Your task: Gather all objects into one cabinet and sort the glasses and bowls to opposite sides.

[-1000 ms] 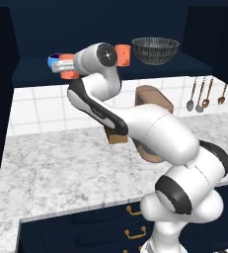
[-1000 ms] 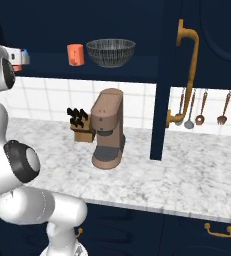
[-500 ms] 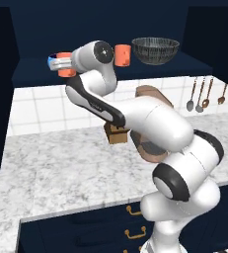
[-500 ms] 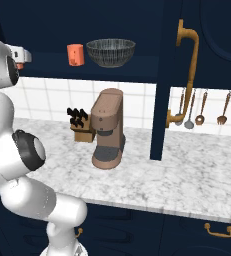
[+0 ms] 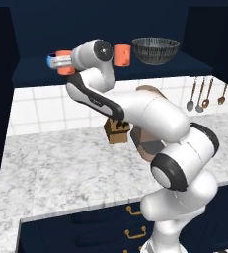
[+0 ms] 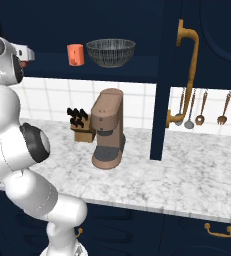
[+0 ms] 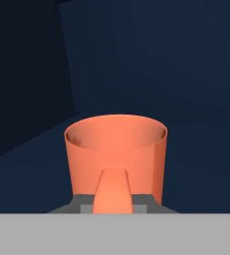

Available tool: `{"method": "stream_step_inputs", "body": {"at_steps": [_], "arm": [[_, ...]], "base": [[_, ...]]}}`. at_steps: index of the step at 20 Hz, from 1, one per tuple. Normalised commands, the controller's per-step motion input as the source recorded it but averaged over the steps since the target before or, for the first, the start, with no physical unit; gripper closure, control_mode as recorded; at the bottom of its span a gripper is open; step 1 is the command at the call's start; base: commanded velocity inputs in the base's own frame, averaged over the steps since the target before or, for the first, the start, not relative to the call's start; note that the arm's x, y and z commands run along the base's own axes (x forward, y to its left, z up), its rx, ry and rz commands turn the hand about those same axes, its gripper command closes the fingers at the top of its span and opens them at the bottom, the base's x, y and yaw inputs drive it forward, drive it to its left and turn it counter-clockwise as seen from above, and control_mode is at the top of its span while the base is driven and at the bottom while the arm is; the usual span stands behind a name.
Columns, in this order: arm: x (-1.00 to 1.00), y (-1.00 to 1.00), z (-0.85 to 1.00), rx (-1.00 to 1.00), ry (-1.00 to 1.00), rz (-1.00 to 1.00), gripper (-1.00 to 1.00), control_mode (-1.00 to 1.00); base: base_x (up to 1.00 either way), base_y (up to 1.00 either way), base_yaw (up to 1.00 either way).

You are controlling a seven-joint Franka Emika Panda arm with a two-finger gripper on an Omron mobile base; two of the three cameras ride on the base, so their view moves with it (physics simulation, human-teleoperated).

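My gripper [image 5: 57,62] reaches to the left end of the navy cabinet's shelf [image 5: 31,75] and is shut on an orange-red cup [image 5: 64,69]. In the hand view that cup [image 7: 86,154] stands upright and close, gripped at its near wall by the gripper [image 7: 114,174], with dark cabinet interior behind it. A sliver of the bright blue bowl [image 5: 50,60] shows just left of the hand. The second orange-red cup [image 5: 122,55] [image 6: 75,54] stands on the shelf further right, beside the wide dark grey mesh bowl [image 5: 155,49] [image 6: 110,51]. In the right base view the gripper [image 6: 27,52] sits at the far left.
On the marble counter [image 6: 187,170] stand a brown coffee machine [image 6: 108,129] and a wooden knife block [image 6: 80,131]. A large brass handle is on the navy cabinet door and hanging utensils [image 6: 202,107] are on the wall to the right. Navy drawers with brass handles [image 5: 133,211] run below.
The hand with the cup has stayed almost in place at the shelf's left end. The arm's elbow and lower links have swung up and to the right.
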Motion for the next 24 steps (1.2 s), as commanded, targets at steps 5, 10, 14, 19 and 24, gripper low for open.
{"method": "stream_step_inputs", "body": {"at_steps": [5, 10, 14, 19, 24], "arm": [[0.16, 0.02, -0.02, 0.00, 0.00, 0.00, -1.00, -1.00], [-0.02, 0.00, 0.00, 0.00, 0.00, 0.00, -1.00, -1.00], [-0.58, -0.38, 0.00, 0.00, 0.00, -0.12, -1.00, -1.00], [-0.93, -0.66, 0.00, 0.02, 0.00, -0.21, -1.00, -1.00], [-0.36, -0.78, 0.00, 0.02, 0.00, -0.12, -1.00, -1.00]], "base": [[0.00, 0.00, 0.00], [0.00, 0.00, 0.00], [0.00, 0.00, 0.00], [0.00, 0.00, 0.00], [0.00, 0.00, 0.00]]}}
